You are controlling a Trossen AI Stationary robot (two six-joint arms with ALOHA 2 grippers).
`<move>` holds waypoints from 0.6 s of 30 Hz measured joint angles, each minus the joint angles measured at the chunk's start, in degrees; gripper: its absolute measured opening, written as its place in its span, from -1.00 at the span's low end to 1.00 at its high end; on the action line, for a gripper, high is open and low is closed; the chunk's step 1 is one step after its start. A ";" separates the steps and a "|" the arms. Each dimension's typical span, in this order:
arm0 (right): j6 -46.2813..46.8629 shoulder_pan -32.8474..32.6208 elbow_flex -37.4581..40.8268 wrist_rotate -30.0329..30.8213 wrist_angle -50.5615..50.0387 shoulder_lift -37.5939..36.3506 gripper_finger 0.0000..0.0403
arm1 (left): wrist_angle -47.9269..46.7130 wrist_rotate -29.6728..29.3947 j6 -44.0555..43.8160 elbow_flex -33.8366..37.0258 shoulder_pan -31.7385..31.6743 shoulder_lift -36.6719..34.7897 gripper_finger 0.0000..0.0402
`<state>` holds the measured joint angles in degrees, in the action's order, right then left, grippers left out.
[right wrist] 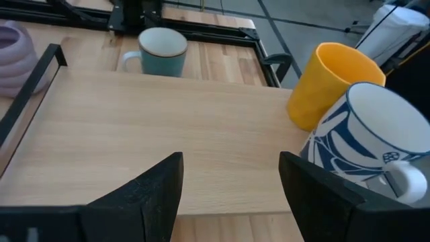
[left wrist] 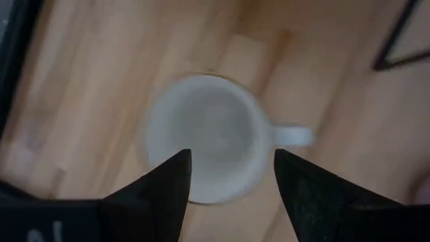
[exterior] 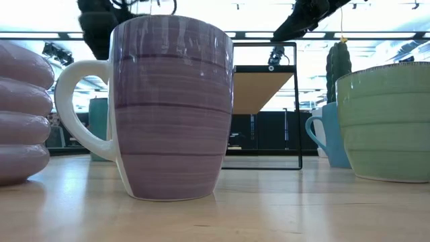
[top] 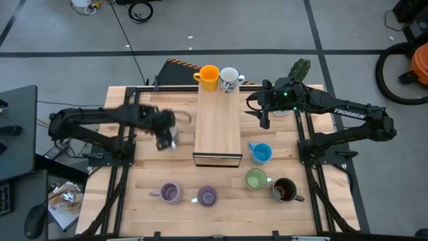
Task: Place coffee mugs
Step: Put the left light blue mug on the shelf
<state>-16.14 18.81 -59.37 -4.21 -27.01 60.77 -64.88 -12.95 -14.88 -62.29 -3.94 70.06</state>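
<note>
Pale wooden worktop [top: 221, 207] with a raised shelf [top: 218, 127] at centre. Orange mug [top: 208, 77] and patterned mug [top: 229, 79] side by side at the shelf's far end. Left hand [left wrist: 232, 178] above a white mug [left wrist: 205, 134], fingers spread. Right hand [right wrist: 228, 181] open beside the shelf, gripping nothing.

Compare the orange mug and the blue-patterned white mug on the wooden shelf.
The plain orange ceramic mug has one solid colour; the white ceramic mug with blue pattern carries dark blue markings. In the high view the orange mug stands left of the patterned one, its handle pointing left, while the patterned mug's handle points right. Both stand upright, side by side, at the far end of the raised wooden shelf.
</note>
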 joint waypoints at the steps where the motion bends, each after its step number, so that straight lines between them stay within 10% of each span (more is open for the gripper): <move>1: 0.54 0.00 0.00 0.00 -0.03 0.00 0.25 | -0.03 -1.78 -2.67 0.34 3.14 0.02 0.05; 18: 4.21 -4.64 0.00 4.68 0.02 0.02 0.25 | 4.50 -17.48 -53.18 4.53 31.87 4.76 -0.17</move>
<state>-11.92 14.17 -59.37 0.47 -26.98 60.79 -60.38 -30.42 -68.07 -57.76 27.92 74.82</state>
